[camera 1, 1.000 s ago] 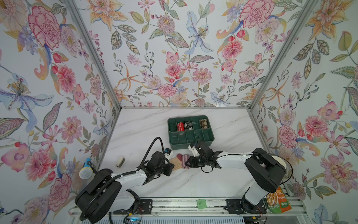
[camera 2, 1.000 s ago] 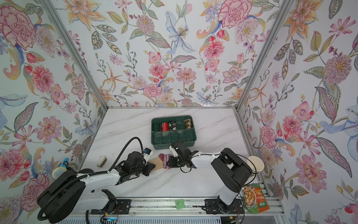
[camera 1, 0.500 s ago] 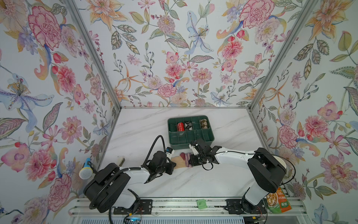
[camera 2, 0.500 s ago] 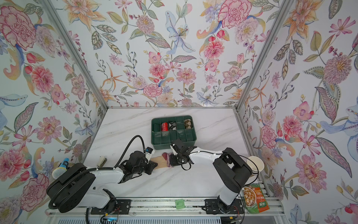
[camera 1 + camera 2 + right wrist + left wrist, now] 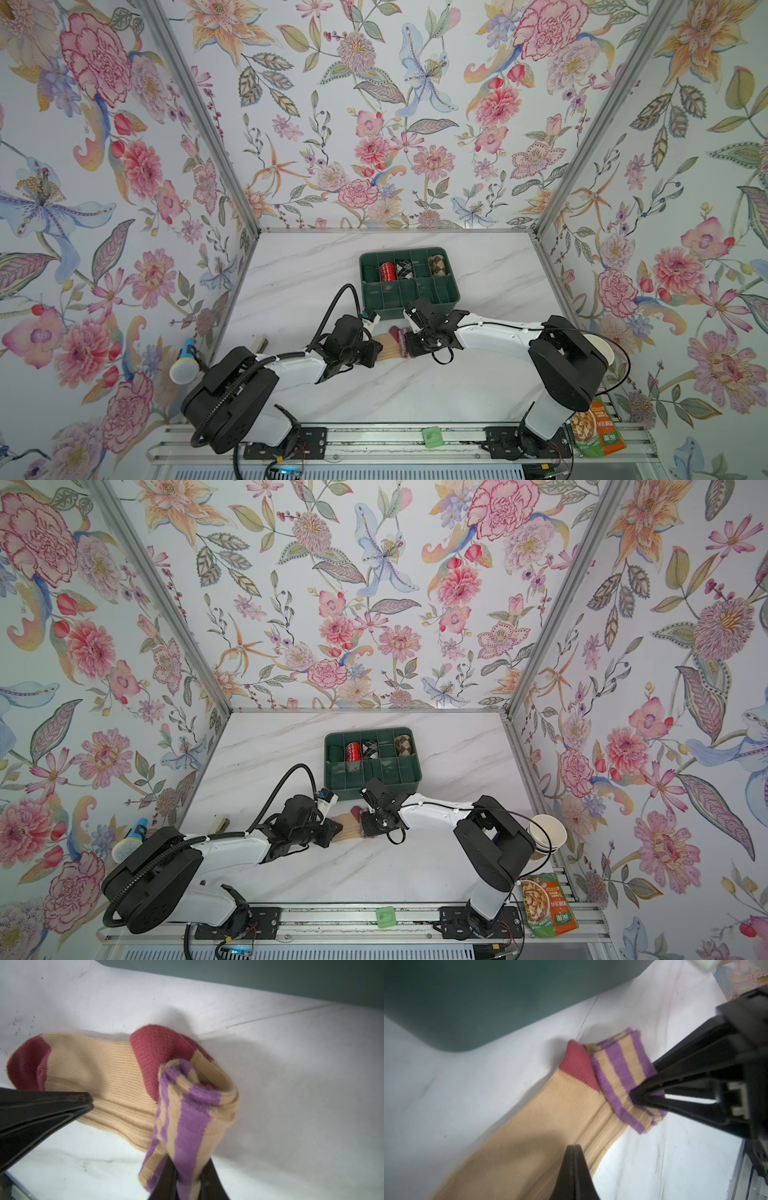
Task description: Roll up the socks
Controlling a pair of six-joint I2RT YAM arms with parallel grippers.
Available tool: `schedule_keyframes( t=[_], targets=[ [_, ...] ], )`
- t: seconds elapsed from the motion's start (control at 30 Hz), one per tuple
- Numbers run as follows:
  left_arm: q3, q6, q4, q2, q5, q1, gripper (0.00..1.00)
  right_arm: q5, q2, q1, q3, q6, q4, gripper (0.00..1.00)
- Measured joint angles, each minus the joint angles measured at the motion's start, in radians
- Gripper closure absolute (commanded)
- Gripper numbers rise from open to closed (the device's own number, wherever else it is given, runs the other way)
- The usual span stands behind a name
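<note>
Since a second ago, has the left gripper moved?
Yes. In both top views the left gripper has edged right and closer to the tray's near corner.

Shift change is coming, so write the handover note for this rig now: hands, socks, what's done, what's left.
Left hand: shut, tips at the middle of the tan socks; contact unclear.
Right hand: shut on the purple-striped cuff, which is folded over onto the socks.
The socks lie on the table in front of the green tray.
Done: three rolled socks in the tray's back row; first turn begun.
Left: roll on toward the red toe, then likely stow the roll in the tray.
</note>
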Motion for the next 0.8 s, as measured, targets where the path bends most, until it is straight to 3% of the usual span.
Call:
schedule_keyframes(
  t=[0.3,0.5,0.8],
  targets=[
    [0.159,0.011,0.038,0.086,0.048,-0.064,1.00,0.000,0.000,0.000,0.000,-0.006,0.000,0.92],
    [0.175,0.011,0.038,0.198,0.072,-0.089,1.00,-0.001,0.000,0.000,0.000,-0.007,0.000,0.92],
    [0.189,0.018,0.037,0.235,0.074,-0.089,1.00,-0.008,0.001,-0.006,0.000,-0.020,0.001,0.92]
  ],
)
